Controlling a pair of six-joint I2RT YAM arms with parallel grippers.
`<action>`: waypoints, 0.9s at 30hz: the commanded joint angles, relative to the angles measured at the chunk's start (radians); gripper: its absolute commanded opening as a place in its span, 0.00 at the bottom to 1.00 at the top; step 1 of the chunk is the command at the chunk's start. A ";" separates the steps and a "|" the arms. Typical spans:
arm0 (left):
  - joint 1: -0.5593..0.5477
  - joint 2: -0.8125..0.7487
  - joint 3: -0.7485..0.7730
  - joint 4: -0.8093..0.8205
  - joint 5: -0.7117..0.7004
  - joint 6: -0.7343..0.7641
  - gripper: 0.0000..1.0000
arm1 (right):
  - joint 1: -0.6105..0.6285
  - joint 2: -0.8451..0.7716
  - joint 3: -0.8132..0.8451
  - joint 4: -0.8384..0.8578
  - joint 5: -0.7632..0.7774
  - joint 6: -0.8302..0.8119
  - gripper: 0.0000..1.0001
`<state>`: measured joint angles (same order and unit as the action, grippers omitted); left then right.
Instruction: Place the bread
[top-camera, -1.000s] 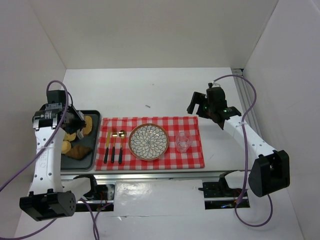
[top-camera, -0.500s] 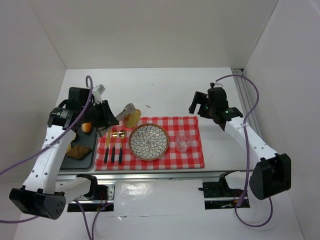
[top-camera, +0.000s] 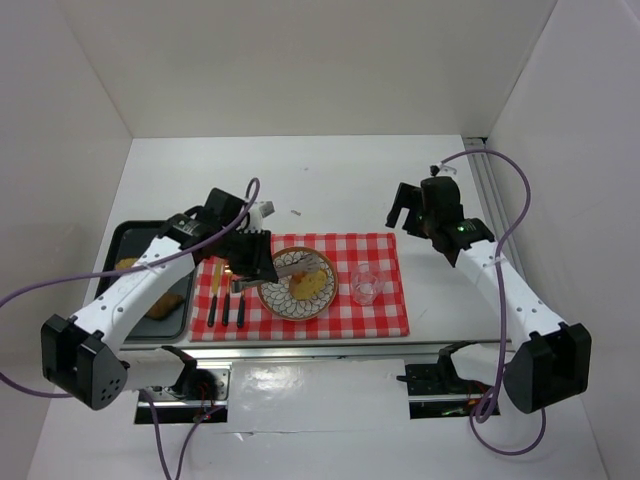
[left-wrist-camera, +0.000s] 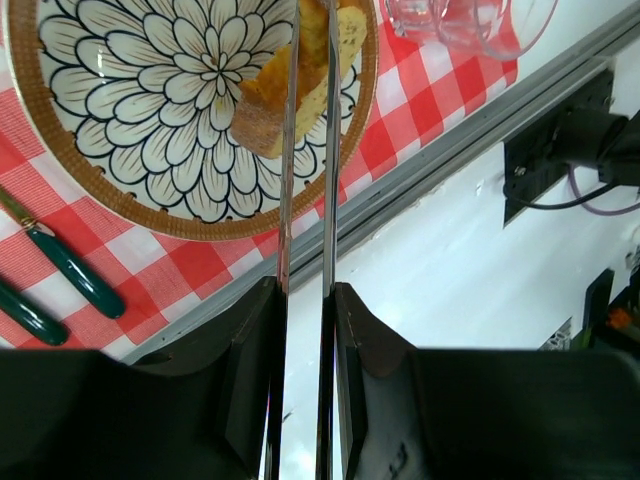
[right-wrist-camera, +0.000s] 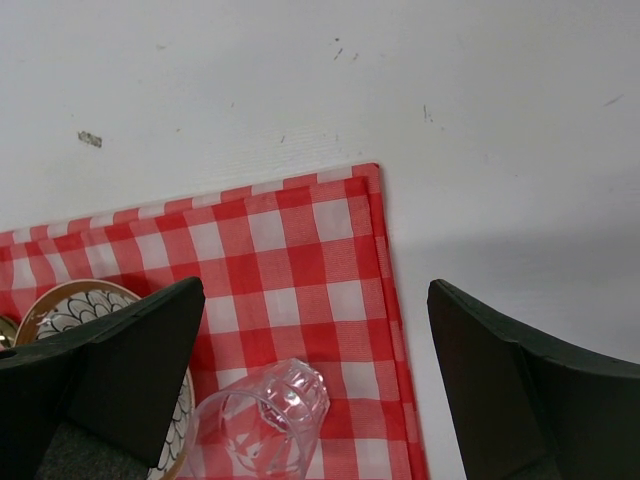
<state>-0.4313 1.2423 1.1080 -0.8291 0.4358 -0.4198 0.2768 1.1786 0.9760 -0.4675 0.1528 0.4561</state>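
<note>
left gripper (left-wrist-camera: 311, 18): long thin fingers nearly closed, clamped on the bread, one blade on each side of it.
bread (left-wrist-camera: 262, 100): pinched between those fingers, over the right half of the plate, upper middle of the left wrist view. Pale yellow face, browner crust on its lower left end. Cannot tell if it touches the plate or hangs just above.
plate (top-camera: 268, 290): round, flower pattern, gold-brown rim. Lies on the cloth just left of centre in the top view.
cloth (top-camera: 385, 305): red and white check, flat on the desk, centre of the top view.
glass (top-camera: 365, 284): clear, upright on the cloth, just right of the plate, apart from it.
cutlery (top-camera: 226, 305): three dark-handled pieces side by side on the cloth's left end, beside the plate. The right piece's top end is hidden under the left gripper.
tray (top-camera: 125, 235): dark, on the desk at the left of the top view, next to the cloth's left edge.
pastries (top-camera: 168, 303): brown pieces in the tray, partly hidden by the left arm.
right gripper (right-wrist-camera: 315, 290): fingers spread wide, nothing between them. Raised over the cloth's upper right corner, with the glass below it in the right wrist view.
desk (top-camera: 330, 180): white, bare patch behind the cloth.
</note>
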 joint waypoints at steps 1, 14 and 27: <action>-0.032 0.019 -0.011 0.053 0.020 0.036 0.00 | -0.005 -0.046 0.041 -0.039 0.037 0.003 1.00; -0.064 0.054 0.039 0.054 -0.092 0.058 0.56 | -0.005 -0.037 0.050 -0.039 0.028 0.003 1.00; -0.064 0.111 0.214 -0.042 -0.161 0.105 0.65 | -0.005 -0.027 0.076 -0.037 0.017 -0.007 1.00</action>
<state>-0.4900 1.3357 1.2713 -0.8608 0.2672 -0.3595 0.2768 1.1652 1.0016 -0.5102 0.1631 0.4553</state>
